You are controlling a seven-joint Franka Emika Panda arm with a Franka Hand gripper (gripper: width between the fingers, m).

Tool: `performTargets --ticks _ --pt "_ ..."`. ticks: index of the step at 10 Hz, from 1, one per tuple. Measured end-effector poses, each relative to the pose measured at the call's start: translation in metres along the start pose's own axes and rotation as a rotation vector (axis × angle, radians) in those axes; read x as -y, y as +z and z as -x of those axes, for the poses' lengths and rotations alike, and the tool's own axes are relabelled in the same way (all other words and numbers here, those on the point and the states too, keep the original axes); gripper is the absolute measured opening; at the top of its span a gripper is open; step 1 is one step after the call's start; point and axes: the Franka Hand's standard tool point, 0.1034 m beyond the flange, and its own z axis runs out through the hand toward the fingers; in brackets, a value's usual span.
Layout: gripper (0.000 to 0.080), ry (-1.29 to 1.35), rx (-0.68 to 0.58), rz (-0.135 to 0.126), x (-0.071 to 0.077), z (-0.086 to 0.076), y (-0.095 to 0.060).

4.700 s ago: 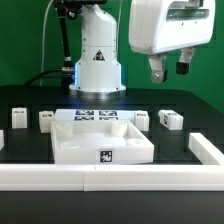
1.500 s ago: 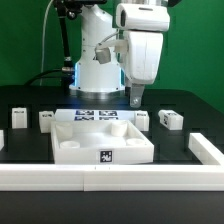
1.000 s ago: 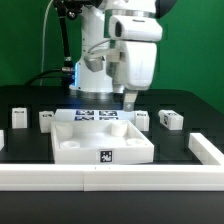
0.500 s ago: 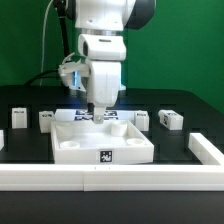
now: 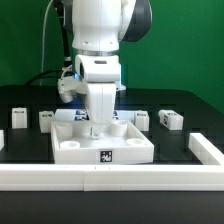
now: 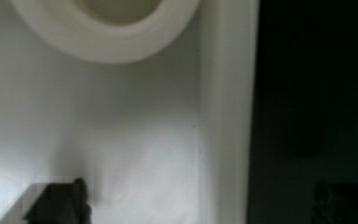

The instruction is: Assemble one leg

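Observation:
The large white panel (image 5: 100, 142) with recessed corners lies in the middle of the black table. My gripper (image 5: 97, 124) is low over the panel's far part. In the wrist view the gripper (image 6: 199, 203) is open. One dark fingertip (image 6: 55, 200) is over the white panel (image 6: 140, 130) and the other is over the dark table, so the panel's edge runs between them. A round recess (image 6: 114, 22) of the panel shows ahead. Small white legs stand on the table: two at the exterior view's left (image 5: 18, 117) (image 5: 46, 119) and two at its right (image 5: 141, 119) (image 5: 170, 119).
A white rail (image 5: 110, 176) runs along the table's near edge, with a raised white piece (image 5: 206, 148) at the exterior view's right. The marker board (image 5: 76, 115) lies just behind the panel, partly hidden by the arm. The robot base (image 5: 75, 85) stands at the back.
The arm has swung from high at the exterior view's right toward the left and come down over the panel's far part. The panel and legs have not moved.

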Motion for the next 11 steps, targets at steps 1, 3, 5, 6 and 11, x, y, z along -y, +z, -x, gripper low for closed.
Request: performTargets --ticks 1,3,5,6,11 --pt "0.0474 0.0 0.0 0.0 0.0 -0.0001 0.0" --pt "0.0338 0.0 0.0 -0.001 0.0003 -0.0001 0.0004" --pt "0.0059 0.0 -0.001 -0.002 0.0006 -0.0003 0.0008" --pt "0.0059 0.0 0.0 0.01 -0.0019 -0.0003 -0.0006" --pt "0.0059 0.0 0.0 0.013 -0.0024 -0.0003 -0.0008"
